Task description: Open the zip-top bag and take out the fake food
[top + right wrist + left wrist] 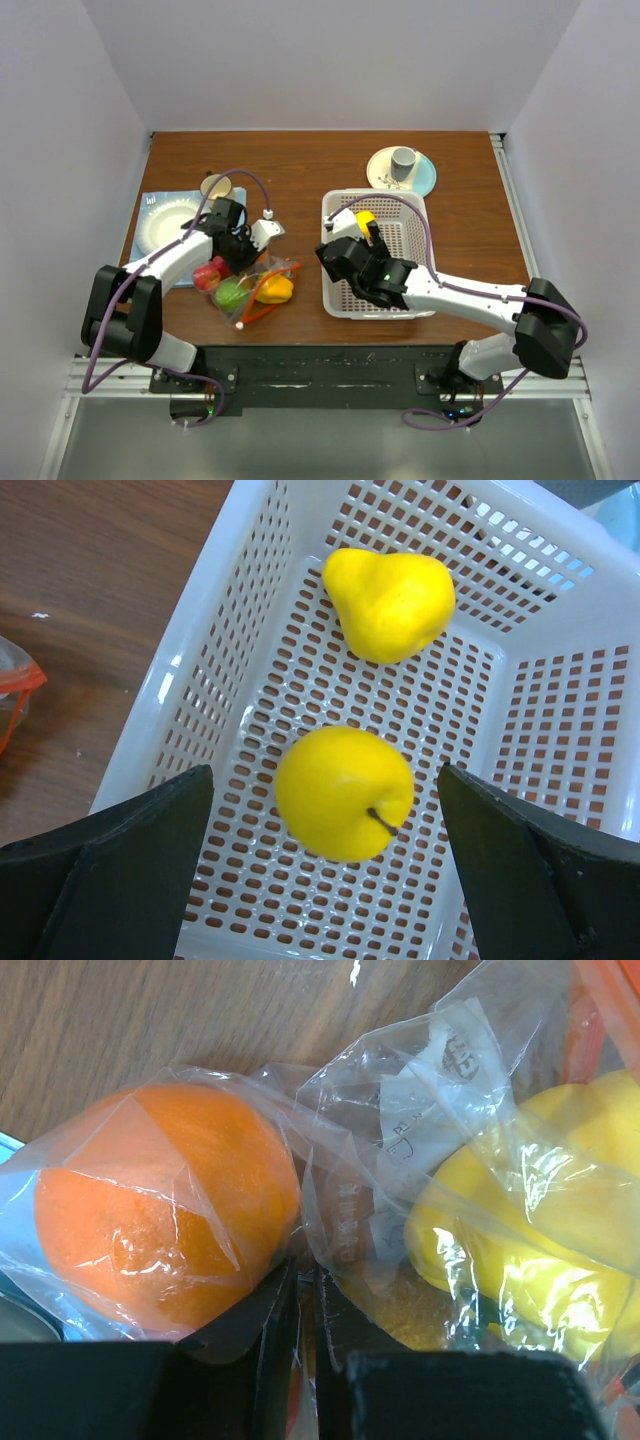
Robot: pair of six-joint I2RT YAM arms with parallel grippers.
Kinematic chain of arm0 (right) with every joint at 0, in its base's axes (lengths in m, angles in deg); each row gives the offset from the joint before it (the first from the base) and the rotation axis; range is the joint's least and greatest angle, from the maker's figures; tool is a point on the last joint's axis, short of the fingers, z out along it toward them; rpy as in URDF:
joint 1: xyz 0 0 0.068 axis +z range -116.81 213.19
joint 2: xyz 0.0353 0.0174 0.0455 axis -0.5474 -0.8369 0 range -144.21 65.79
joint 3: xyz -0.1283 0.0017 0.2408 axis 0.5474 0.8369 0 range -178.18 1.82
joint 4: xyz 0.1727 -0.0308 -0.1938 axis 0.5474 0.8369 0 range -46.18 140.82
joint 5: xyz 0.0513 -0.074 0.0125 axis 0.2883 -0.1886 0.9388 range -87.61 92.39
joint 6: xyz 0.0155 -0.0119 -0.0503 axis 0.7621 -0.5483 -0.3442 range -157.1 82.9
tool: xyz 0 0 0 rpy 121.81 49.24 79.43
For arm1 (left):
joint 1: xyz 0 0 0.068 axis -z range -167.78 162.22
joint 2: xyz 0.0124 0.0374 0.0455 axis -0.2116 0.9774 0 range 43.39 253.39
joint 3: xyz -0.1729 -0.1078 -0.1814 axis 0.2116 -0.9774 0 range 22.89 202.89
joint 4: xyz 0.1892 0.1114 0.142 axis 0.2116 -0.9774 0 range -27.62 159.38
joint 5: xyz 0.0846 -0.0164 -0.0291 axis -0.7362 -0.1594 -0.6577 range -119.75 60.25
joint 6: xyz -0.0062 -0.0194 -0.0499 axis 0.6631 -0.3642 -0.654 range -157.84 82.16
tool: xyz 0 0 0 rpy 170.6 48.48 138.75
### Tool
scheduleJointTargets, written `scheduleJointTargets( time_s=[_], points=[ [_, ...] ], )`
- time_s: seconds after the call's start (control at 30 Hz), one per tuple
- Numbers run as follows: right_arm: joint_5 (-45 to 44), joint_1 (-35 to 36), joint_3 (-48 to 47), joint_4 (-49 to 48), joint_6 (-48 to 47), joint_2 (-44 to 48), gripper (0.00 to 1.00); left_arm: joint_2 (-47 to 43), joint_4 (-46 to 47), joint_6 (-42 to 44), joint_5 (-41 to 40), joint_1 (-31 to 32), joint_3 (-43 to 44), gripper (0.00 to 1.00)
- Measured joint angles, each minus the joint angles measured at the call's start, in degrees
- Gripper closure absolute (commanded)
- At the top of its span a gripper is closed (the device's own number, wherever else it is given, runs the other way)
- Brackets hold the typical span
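The clear zip-top bag (252,290) lies on the table left of the basket, its orange-red zip strip (262,308) at the near side. Inside it are red (208,273), green (231,294) and yellow-orange (275,290) toy fruits. In the left wrist view, an orange fruit (160,1220) and a yellow one (530,1250) show through the film (400,1140). My left gripper (305,1295) is shut on a fold of the bag's plastic between them. My right gripper (325,780) is open above the white basket (200,680), over a yellow apple (345,792). A yellow pear (390,602) lies beyond it.
A pale plate with a small grey cup (403,160) stands at the back right. A light plate on a blue mat (165,225) and a small tan cup (215,186) are at the left. The bag's zip corner (15,685) shows left of the basket.
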Motion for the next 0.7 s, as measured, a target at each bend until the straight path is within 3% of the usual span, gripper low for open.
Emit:
scheduleJointTargets(
  time_s=[0.03,0.13,0.23,0.33,0.53,0.7],
  points=[
    [0.3,-0.2,0.0,0.0,0.0,0.0,0.02,0.0,-0.1,0.0,-0.1,-0.1,0.0,0.83],
    [2.2,-0.9,-0.6,0.6,0.0,0.0,0.18,0.0,-0.3,0.0,-0.1,-0.2,0.0,0.83],
    [6.7,-0.9,-2.1,0.9,-0.3,0.5,0.22,0.0,-0.3,0.0,-0.2,-0.2,0.0,0.83],
    [9.8,1.7,-4.8,0.9,-0.4,0.8,0.2,0.0,-0.3,0.0,-0.2,-0.2,0.0,0.83],
    [15.5,13.9,-8.6,-4.7,-1.7,-4.8,0.15,0.0,-0.2,0.0,-0.3,-0.2,0.0,0.83],
    [19.5,15.5,-8.4,-8.5,-3.4,-13.8,0.06,0.0,-0.3,0.0,-0.4,-0.2,0.0,0.83]
  ],
)
